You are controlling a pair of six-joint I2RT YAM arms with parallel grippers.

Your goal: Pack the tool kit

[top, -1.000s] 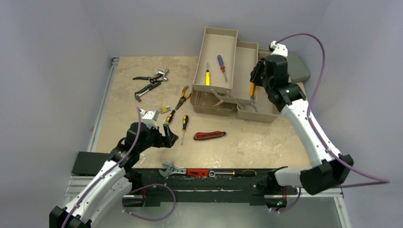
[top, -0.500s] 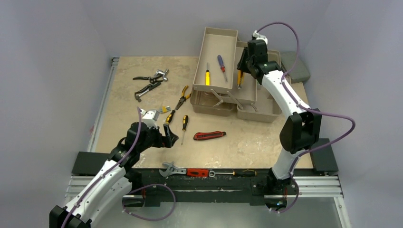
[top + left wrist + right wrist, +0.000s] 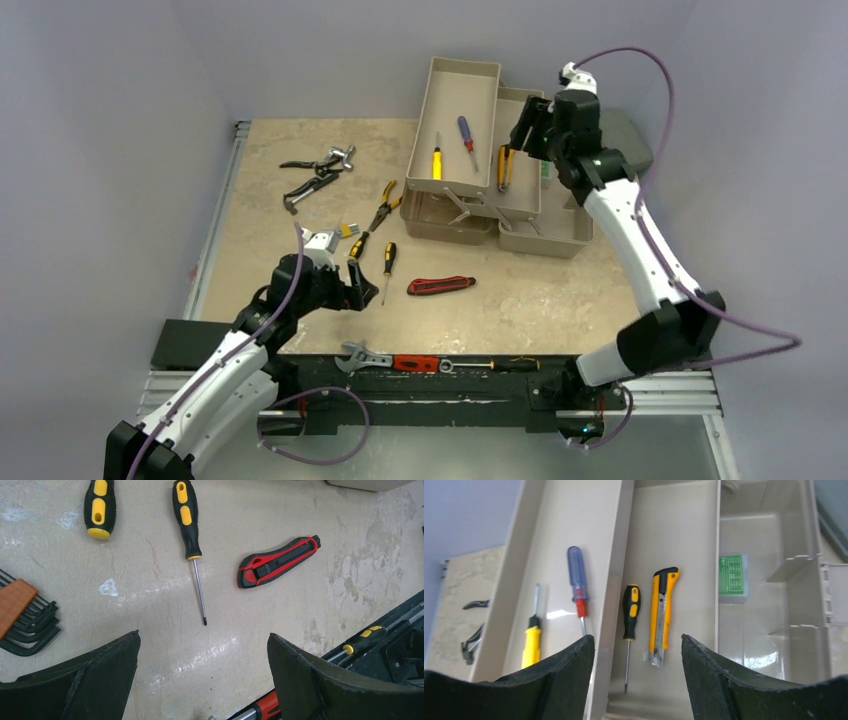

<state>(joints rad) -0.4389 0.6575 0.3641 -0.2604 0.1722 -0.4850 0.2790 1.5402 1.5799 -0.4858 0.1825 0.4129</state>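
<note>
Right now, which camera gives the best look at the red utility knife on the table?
The left wrist view: the red utility knife lies whole and large in frame, nothing covering it. The top external view shows it whole but small. The right wrist view does not show it.

**Left wrist view.** A black-and-yellow ribbed tool handle is cut by the top edge, so its working end cannot be told. A fan of black hex keys in an orange holder runs off the left edge. The shaft of a yellow-and-black screwdriver on the black rail passes behind a finger of the left gripper.

**Right wrist view.** The butt of the yellow-handled screwdriver is covered by a finger of the right gripper. The print on the small green-labelled box is too small to read.

**Top view.** The flat grey case lies partly behind the right arm.
</note>
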